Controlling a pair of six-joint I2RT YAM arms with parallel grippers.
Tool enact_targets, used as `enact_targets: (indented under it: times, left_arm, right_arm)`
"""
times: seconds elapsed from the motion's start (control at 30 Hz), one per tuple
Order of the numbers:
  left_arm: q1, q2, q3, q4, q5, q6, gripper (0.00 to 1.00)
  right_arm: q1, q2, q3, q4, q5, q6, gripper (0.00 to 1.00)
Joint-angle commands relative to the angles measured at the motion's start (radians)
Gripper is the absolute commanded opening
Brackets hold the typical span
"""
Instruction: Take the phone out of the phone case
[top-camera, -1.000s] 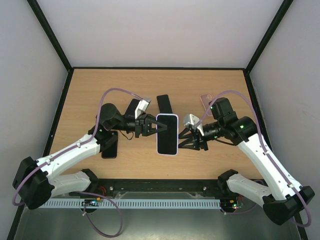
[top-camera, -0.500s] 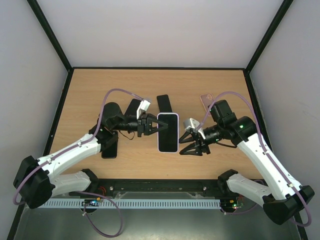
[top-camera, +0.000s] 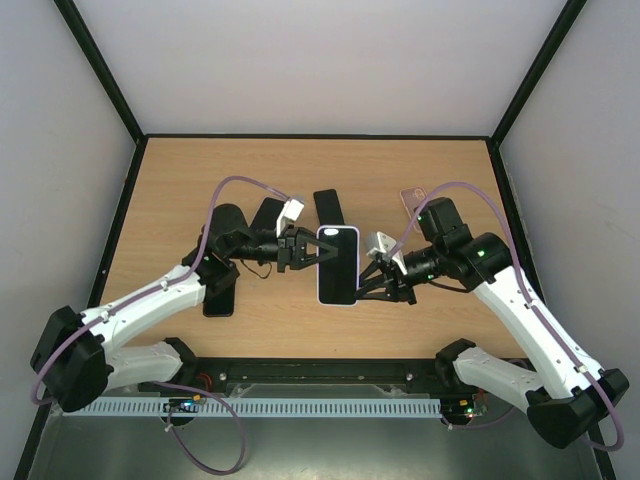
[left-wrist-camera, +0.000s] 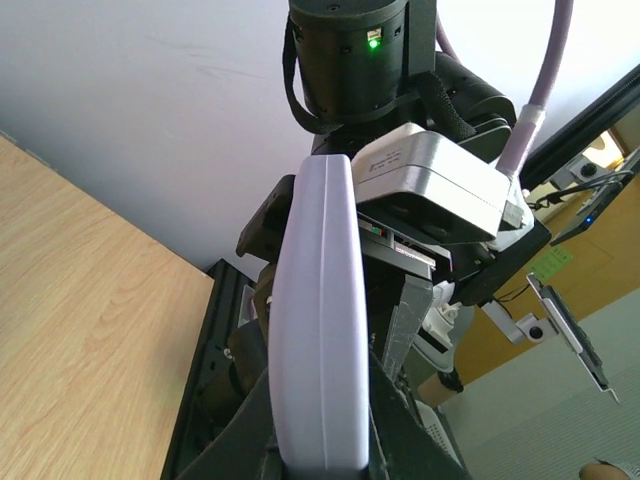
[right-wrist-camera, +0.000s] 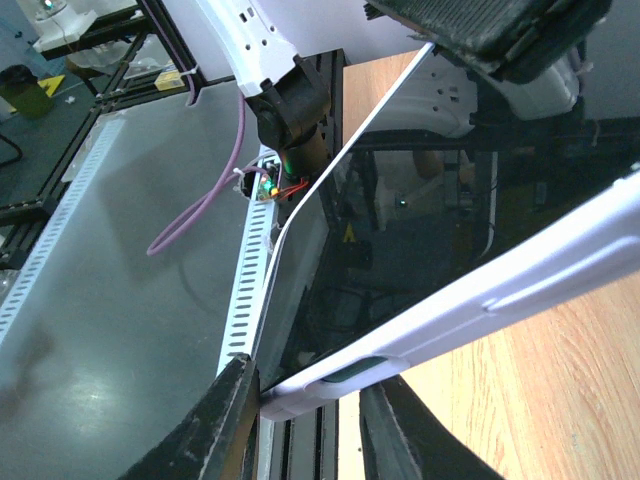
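The black-screened phone (top-camera: 337, 262) in its lilac plastic case (top-camera: 337, 303) is clenched by the left gripper (top-camera: 308, 250). The opposite edge is straddled by the right gripper (top-camera: 364, 282), and whether it is clamped cannot be told. Both could be dropped if the case is peeled abruptly.

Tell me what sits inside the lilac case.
A phone with a dark screen fills the case. Its back and sides cannot be seen; the case covers them.

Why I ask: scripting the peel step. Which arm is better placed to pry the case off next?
Right. The left gripper, jaws shut on the cased phone, is busy holding it. The right gripper has its jaws straddling the phone's lower right edge, so it looks placed to pry.
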Motion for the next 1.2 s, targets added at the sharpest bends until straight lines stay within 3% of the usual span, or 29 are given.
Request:
enact_targets:
  times: [0.0,0.43,0.73,0.87,1.17]
  left_arm:
    - [-0.007,0.009,0.054,0.104,0.029,-0.058,0.03]
    - [-0.019,0.037,0.061,0.187,0.071,-0.237,0.03]
    - [-0.042,0.04,0.049,0.301,0.098,-0.345,0.03]
    - [-0.051,0.037,0.046,0.324,0.097,-0.369,0.03]
    - [-0.064,0.006,0.026,0.326,0.091,-0.359,0.03]
  right_arm:
    - [0.013,-0.006,-0.003,-0.019,0.047,-0.079,0.22]
    - [0.019,-0.023,-0.026,-0.004,0.15,-0.193,0.22]
    - [0.019,-0.036,-0.041,0.105,0.19,-0.12,0.2]
    - [0.019,-0.041,-0.048,0.189,0.205,-0.029,0.19]
    - [0.019,-0.03,-0.061,0.467,0.339,0.349,0.19]
